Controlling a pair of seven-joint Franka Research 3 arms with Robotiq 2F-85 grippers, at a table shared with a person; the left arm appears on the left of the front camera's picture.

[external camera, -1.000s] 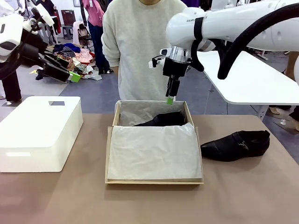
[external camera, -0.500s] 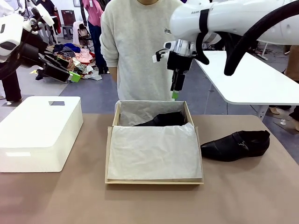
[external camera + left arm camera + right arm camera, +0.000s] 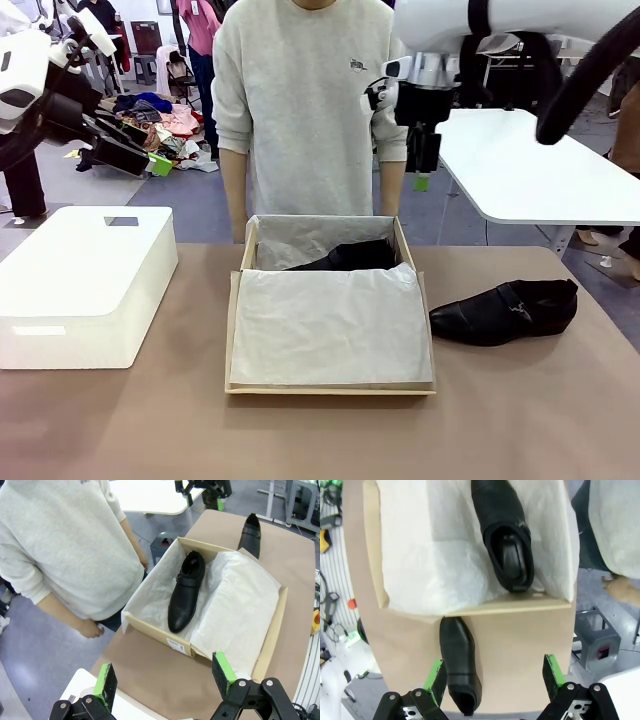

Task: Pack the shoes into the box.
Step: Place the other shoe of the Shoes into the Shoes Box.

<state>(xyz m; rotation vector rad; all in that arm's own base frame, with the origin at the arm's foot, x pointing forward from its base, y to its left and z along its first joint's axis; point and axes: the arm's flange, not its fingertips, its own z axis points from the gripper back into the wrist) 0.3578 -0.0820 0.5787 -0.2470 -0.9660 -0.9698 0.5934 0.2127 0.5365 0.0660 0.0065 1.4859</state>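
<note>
The box (image 3: 240,330) sits open at mid-frame on the brown table (image 3: 120,420), lined with white tissue (image 3: 325,325). A white bin (image 3: 85,285) stands at its left. One shoe, the boxed shoe (image 3: 350,255), lies along the far part of the box, half hidden behind a fold of tissue in the front view. From the left wrist it shows whole (image 3: 186,592), resting on its sole on the paper, near the box wall (image 3: 160,635) closest to the person (image 3: 65,545). The loose shoe (image 3: 505,310) rests upright on the table at centre right, near the box but apart from it, toe toward the box. The right gripper (image 3: 421,182) hangs at upper right of centre, fingers down, high above the table and beyond the box's far right corner. In its own view the right gripper (image 3: 494,677) has its green pads spread wide with nothing between them. There the loose shoe (image 3: 460,665) lies far below at lower left, overlapping the left-hand pad in the picture, and the boxed shoe (image 3: 507,540) is at the top. The left gripper (image 3: 158,163) is at the upper left of the front view, raised above the far side of the bin and tilted down to the right. In the left wrist view its pads (image 3: 106,680) also stand wide apart and hold nothing. The person stands behind the box, one hand (image 3: 90,628) hanging loose.
</note>
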